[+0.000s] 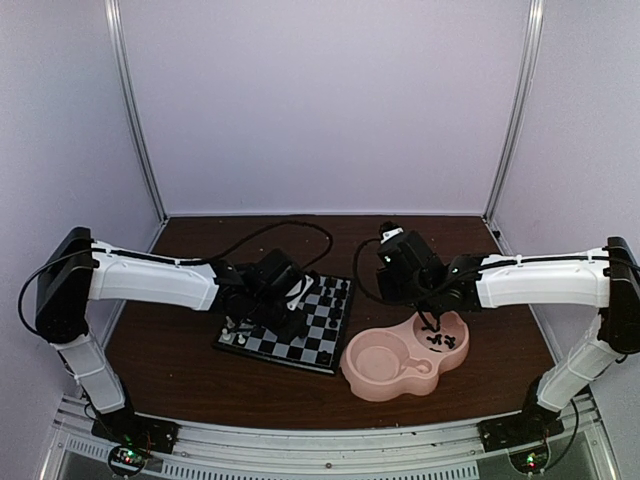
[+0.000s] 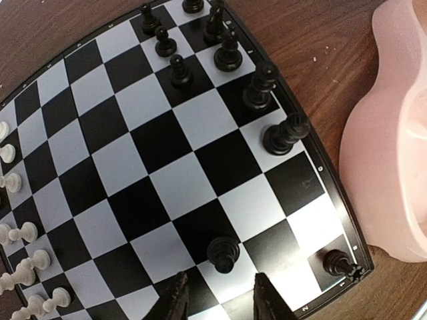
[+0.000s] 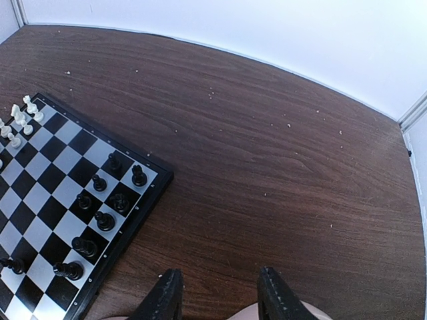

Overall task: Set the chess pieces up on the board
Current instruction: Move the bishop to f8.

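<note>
No brand or label. The only writing is tiny white marks on the border of the small black-and-pale checked chessboard (image 2: 167, 180), too small to read. Board is square, lies flat on dark wood bench (image 3: 267, 167), slightly askew to bench edge, just left of 1 pink plastic double-bowl dish (image 2: 387, 173). Small black plastic chessmen (image 2: 285, 133): at least 9 on the side nearest the dish; a few more in the dish's far-right bowl, can't count. Small white plastic chessmen (image 2: 20, 233) on opposite side, partly cut off. Over board, left gripper (image 2: 220, 300) has jaws apart, nothing btwn; 1 black piece stands just ahead. Over dish, right gripper (image 3: 220, 297) has jaws apart, empty.
</note>
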Robot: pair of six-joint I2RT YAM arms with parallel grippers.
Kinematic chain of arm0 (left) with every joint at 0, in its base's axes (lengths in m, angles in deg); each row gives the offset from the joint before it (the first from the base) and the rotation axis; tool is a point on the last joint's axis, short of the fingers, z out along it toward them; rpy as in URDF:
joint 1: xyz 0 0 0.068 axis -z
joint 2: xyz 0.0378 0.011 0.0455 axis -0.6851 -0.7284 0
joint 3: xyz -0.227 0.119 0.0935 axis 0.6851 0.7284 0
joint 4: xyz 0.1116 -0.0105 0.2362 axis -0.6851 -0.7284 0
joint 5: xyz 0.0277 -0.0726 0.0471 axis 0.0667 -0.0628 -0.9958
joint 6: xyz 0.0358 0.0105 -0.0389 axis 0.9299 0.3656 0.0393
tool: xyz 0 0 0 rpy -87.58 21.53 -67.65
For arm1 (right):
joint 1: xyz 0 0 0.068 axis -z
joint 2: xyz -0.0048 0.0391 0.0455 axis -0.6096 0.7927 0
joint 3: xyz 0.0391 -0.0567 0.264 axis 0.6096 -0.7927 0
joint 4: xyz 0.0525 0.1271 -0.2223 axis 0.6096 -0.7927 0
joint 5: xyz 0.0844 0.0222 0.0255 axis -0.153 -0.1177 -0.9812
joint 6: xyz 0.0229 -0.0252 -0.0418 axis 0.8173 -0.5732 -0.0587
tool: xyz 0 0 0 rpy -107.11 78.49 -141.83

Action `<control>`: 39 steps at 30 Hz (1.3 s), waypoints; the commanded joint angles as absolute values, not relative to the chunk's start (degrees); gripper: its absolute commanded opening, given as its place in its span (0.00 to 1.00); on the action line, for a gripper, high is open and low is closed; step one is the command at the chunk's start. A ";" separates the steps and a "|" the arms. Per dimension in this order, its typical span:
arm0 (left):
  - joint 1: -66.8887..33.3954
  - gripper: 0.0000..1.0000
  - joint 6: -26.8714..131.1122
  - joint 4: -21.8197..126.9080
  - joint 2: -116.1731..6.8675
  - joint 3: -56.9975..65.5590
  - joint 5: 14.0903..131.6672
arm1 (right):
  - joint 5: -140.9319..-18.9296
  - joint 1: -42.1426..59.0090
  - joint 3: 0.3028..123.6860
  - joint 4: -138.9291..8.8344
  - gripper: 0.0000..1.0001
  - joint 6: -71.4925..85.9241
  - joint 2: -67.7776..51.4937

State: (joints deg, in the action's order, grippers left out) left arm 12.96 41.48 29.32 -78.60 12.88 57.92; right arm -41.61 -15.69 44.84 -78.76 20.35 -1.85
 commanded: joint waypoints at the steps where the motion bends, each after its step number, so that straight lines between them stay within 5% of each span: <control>1: 13.26 0.34 41.82 29.07 -80.32 10.23 58.85 | -41.77 -15.27 44.63 -78.49 0.41 21.14 -2.65; 39: 13.24 0.18 42.16 26.32 -84.34 7.09 58.71 | -42.63 -14.74 44.54 -78.60 0.41 21.58 -3.09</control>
State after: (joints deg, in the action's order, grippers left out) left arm 13.02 41.50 26.21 -83.65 8.94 58.27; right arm -42.53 -15.26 44.84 -78.76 20.39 -1.85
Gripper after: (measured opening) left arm 0.194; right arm 0.407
